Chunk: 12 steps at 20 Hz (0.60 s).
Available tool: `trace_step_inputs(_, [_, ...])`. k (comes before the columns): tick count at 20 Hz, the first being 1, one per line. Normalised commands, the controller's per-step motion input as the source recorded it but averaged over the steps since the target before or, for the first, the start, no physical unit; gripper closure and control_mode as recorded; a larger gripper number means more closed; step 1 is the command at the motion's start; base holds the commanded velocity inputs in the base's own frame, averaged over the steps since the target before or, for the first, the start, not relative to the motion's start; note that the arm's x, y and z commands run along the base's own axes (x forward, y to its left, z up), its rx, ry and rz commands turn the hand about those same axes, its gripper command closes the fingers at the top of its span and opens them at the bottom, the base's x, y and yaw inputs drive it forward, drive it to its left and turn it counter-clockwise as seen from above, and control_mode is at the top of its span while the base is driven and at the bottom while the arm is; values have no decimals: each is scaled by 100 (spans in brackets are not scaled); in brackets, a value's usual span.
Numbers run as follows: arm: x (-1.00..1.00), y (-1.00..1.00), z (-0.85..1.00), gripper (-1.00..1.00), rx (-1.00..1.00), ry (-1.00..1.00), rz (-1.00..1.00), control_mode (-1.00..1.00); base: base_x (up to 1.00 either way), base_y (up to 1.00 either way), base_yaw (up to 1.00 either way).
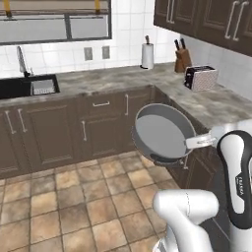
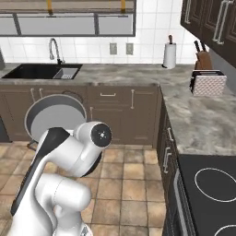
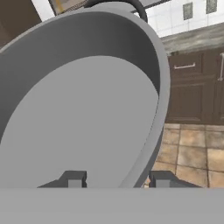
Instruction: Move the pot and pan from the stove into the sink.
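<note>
Grey pot carried mid-air between stove and sink.

The two dark fingertips (image 3: 74,178) straddle the rim of the small round silver-grey metal pot (image 1: 160,132), one inside the wall and one outside, pinching it; the gripper (image 3: 114,179) holds it tilted steeply on edge, well above the tiled floor (image 1: 64,206). The pot's open mouth faces the cameras and a short side handle (image 1: 199,141) points away from the arm, marking the long axis. In my judgement, the carry should stay slow and level out over the black recessed sink (image 2: 39,71) at far left of the grey stone counter (image 2: 138,71), clearing the curved chrome tap (image 2: 54,48), before release. The black smooth-top stove (image 2: 207,193) lies near right.
</note>
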Motion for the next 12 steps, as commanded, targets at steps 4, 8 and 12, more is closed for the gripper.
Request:
trace_step_inputs(4, [0,0,0,100,0,0,0,100,-11,0,40])
trace_step_inputs(8, [0,0,0,100,0,0,0,100,-16,0,22])
trace_step_inputs(12, [0,0,0,100,0,0,0,100,8,0,0])
